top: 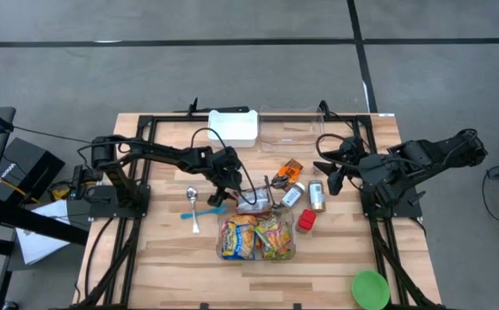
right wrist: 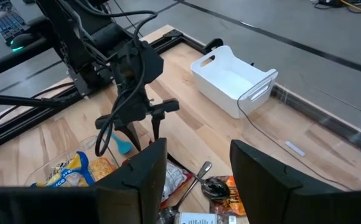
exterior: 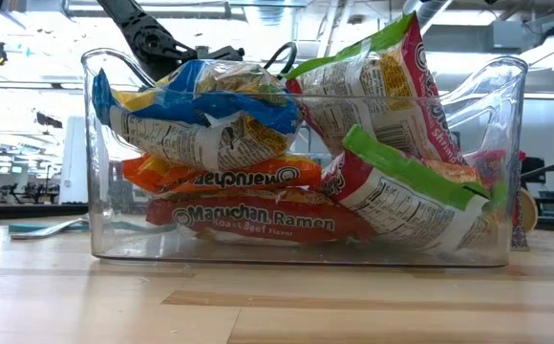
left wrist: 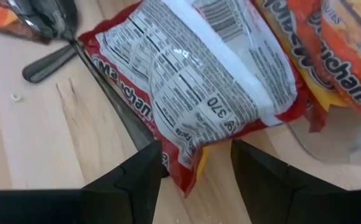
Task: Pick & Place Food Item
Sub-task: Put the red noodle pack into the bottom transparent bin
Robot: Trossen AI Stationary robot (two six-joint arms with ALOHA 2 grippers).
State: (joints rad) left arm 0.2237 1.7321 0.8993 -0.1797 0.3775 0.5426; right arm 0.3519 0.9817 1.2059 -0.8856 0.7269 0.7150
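Observation:
A red and white ramen packet (left wrist: 193, 81) lies flat on the wooden table (top: 155, 258), printed back up, just beyond the far side of a clear bin (top: 258, 237) full of ramen packets. In the high view the packet (top: 254, 204) shows silvery. My left gripper (left wrist: 196, 155) is low over it, slanting down, open, with the packet's near corner (left wrist: 190, 177) between its fingers. My right gripper (right wrist: 198, 155) hangs open with nothing in it, raised above the table's right side (top: 331, 181). My left gripper has its fingers on either side of the packet's near corner (left wrist: 190, 177), slanting down from the table's left. One finger (left wrist: 149, 165) overlaps the packet's red edge in the wrist view. I cannot tell whether it touches. The packet lies flat on the table.
A dark utensil handle (left wrist: 109, 99) runs under the packet. A metal spoon (top: 194, 202) and a blue one (top: 202, 213) lie left of it. Two cans (top: 317, 196), an orange packet (top: 291, 170) and a red item (top: 307, 220) lie right. White bin (top: 234, 127) far, green bowl (top: 370, 288) near right.

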